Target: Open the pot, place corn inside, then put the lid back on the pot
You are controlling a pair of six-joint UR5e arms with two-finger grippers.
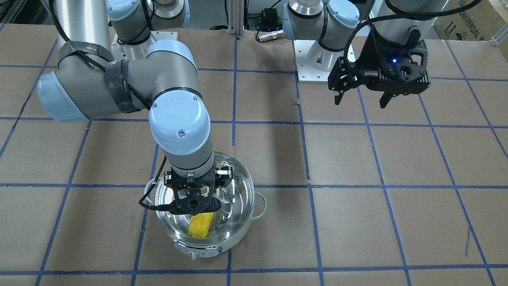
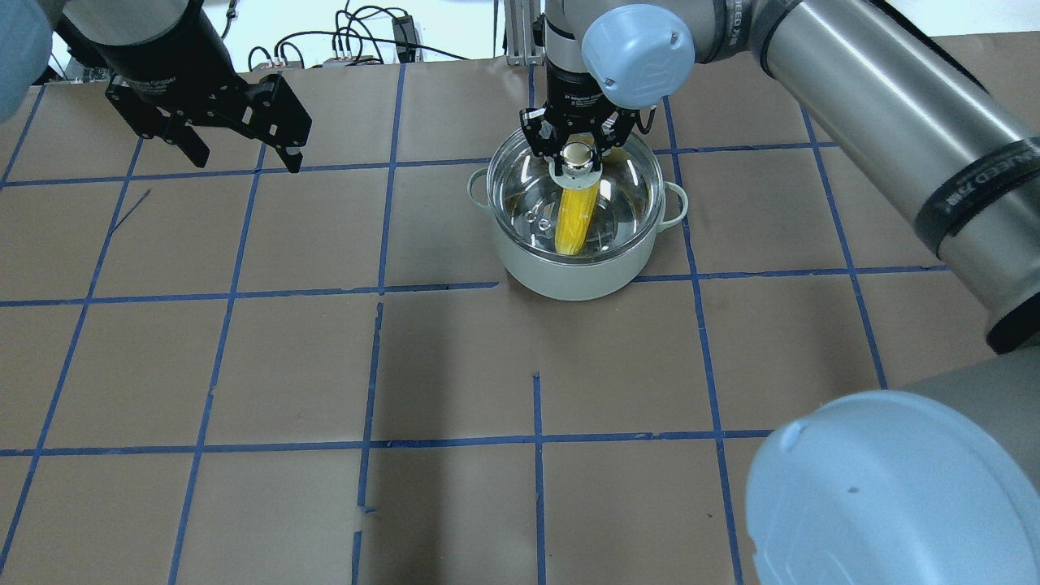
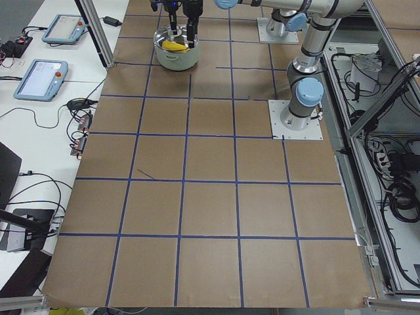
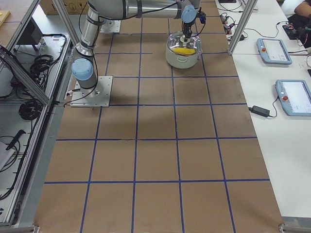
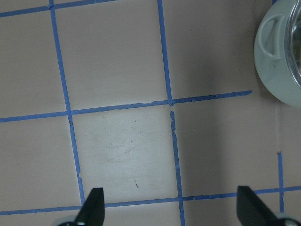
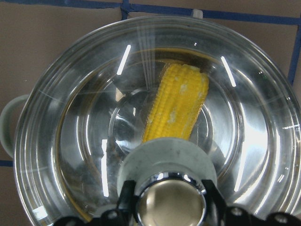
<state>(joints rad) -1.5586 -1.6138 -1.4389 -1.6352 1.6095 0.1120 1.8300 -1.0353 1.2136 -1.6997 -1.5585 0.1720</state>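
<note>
Mint-white pot [image 2: 569, 280], yellow corn [image 2: 574, 221] lying inside, clear glass lid [image 2: 619, 195] covering it

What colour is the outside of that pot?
Pale mint-white. The pot shows its outer wall best in the overhead exterior view.

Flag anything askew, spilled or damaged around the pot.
Nothing stands out: the corn lies inside the pot, and the lid sits level on it, gripped at its centre by the right gripper.

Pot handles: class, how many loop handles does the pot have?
2. One handle on the pot's left side in the overhead view, the other on its right; none seems hidden.
</note>
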